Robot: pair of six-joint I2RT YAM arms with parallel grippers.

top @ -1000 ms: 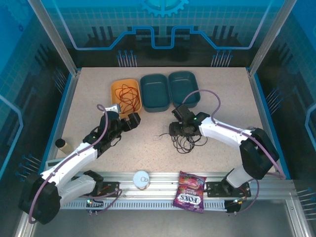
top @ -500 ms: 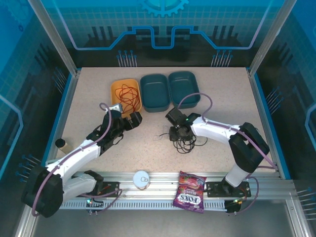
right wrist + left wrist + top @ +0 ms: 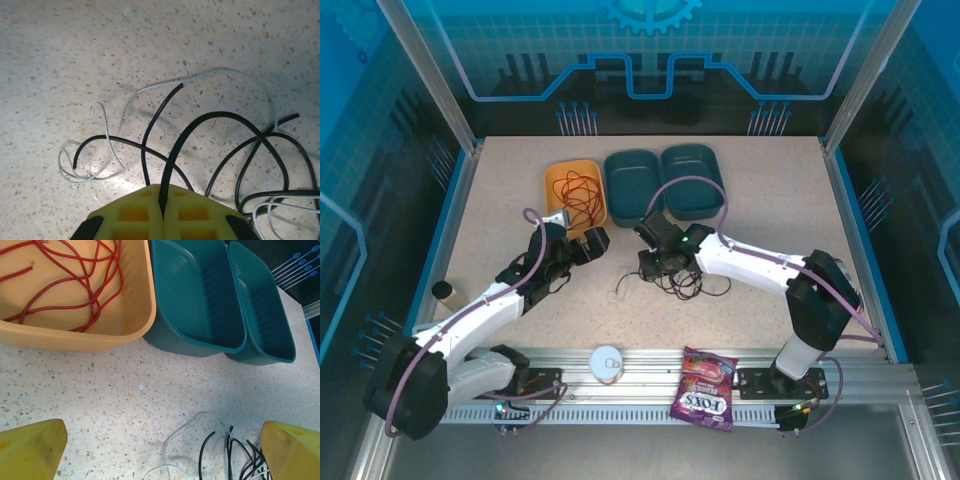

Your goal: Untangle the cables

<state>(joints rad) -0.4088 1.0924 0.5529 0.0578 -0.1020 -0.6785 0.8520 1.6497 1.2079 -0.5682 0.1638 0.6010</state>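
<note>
1 red cable (image 3: 65, 285) lies in the yellow tub (image 3: 75, 337) by the counter's (image 3: 770, 200) far edge. The black cable (image 3: 220, 115) and white cable (image 3: 150, 86) lie knotted mid-counter (most work remains). The right end effector (image 3: 163, 202) clenches the black cable; the left end effector (image 3: 588, 243) gapes empty.

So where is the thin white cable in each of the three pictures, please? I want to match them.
Top external: the white cable lies on the table, below centre, just left of the dark tangle.
Left wrist: the white cable loops at bottom centre.
Right wrist: the white cable arches across the upper middle.
Shared landmark: the black cables beside it.
</note>
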